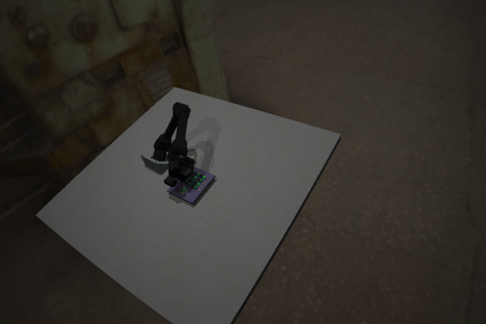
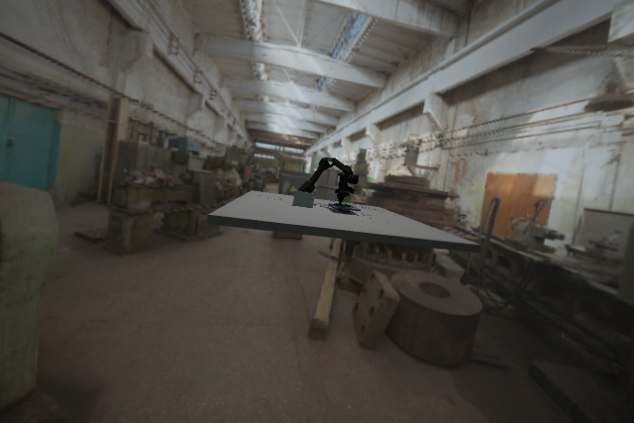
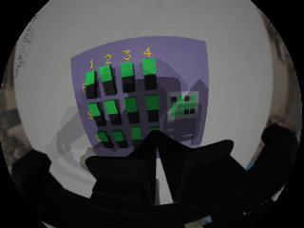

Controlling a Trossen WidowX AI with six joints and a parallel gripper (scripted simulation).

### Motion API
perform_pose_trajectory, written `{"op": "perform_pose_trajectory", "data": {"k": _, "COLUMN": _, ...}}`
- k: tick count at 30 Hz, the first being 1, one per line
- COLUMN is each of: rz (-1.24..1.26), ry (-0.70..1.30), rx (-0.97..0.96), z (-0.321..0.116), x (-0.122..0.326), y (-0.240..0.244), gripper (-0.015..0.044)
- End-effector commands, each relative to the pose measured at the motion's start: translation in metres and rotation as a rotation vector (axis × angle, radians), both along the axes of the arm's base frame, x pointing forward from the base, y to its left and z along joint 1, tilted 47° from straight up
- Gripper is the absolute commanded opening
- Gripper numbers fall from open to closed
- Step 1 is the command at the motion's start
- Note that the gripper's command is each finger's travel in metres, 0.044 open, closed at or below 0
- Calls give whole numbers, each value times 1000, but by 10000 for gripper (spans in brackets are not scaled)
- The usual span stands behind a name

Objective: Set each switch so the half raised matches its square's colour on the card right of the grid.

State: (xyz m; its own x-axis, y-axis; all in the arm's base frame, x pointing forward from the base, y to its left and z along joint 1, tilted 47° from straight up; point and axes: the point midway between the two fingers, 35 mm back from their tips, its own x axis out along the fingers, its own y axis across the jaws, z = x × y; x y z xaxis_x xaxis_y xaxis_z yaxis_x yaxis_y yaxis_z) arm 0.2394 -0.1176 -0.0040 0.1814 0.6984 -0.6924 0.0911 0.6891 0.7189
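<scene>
The purple panel (image 1: 192, 197) (image 3: 186, 54) carries three rows of four switches, each with a green far half and a dark near half. Far-row switch 4 (image 3: 149, 73) shows a large bright green face. The tilt of several switches is hard to tell. The small card (image 3: 182, 118) is right of the grid. Its far row looks dark, green, dark, green; its middle row all green; its near row green, green, dark, dark. My gripper (image 2: 340, 202) (image 3: 155, 133) is shut and empty, low over the panel. Its tips partly hide near-row switch 4 (image 3: 154, 128); contact cannot be told.
The panel lies on a pale table (image 1: 235, 234) (image 2: 286, 217) in front of the arm. A grey plate (image 1: 155, 164) (image 2: 303, 199) stands beside the arm's base. The arm's shadow falls across the table and parts of the panel.
</scene>
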Motion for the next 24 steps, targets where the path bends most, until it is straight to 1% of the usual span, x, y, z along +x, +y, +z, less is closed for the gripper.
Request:
{"op": "perform_pose_trajectory", "data": {"k": 1, "rz": -3, "ry": 4, "rx": 3, "z": -1, "x": 1, "y": 1, "gripper": 0}}
{"op": "perform_pose_trajectory", "data": {"k": 17, "rz": -3, "ry": 4, "rx": 3, "z": -2, "x": 1, "y": 3, "gripper": 0}}
{"op": "perform_pose_trajectory", "data": {"k": 19, "rz": -3, "ry": -2, "rx": -1, "z": 5, "x": -1, "y": -6, "gripper": 0}}
{"op": "perform_pose_trajectory", "data": {"k": 22, "rz": -18, "ry": -10, "rx": -2, "z": 35, "x": -10, "y": -36, "gripper": 0}}
{"op": "perform_pose_trajectory", "data": {"k": 24, "rz": -22, "ry": -12, "rx": -2, "z": 42, "x": -14, "y": -43, "gripper": 0}}
